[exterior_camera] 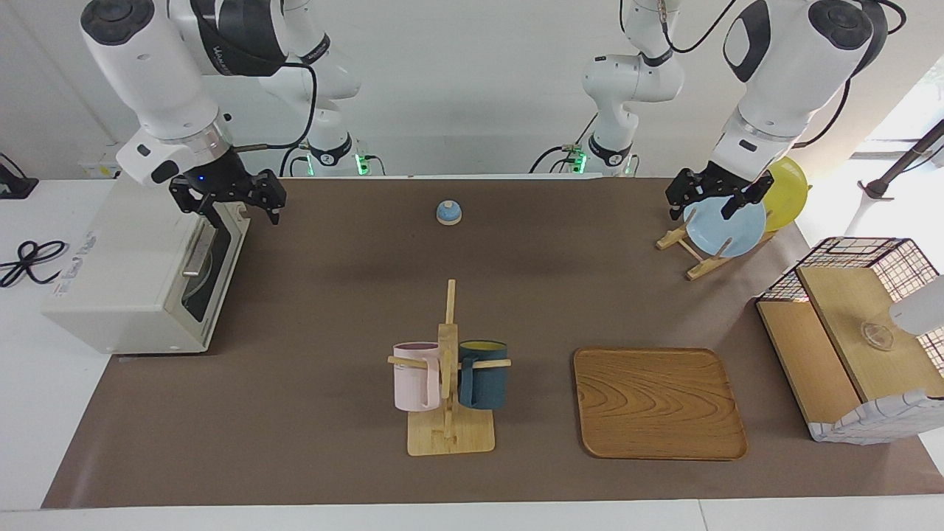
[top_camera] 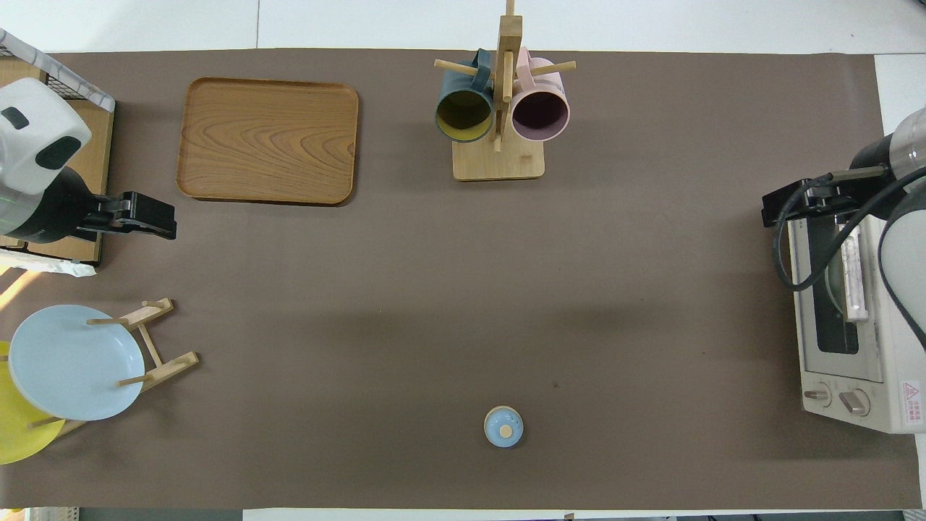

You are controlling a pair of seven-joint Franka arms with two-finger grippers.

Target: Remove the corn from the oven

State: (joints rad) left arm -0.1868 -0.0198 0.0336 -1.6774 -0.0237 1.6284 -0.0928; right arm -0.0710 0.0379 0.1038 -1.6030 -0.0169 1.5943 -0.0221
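The corn is hidden; the oven [exterior_camera: 140, 273] door's dark glass shows only a pale curved edge inside. In the overhead view the oven runs off the edge at three o'clock, and the yellow plate [top_camera: 18, 427] off at eight o'clock.

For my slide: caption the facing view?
Right gripper open above the closed oven; left gripper open over plate rack.

Red warning-triangle sticker on the oven [top_camera: 854, 340] top, its print unreadable, no other legible text
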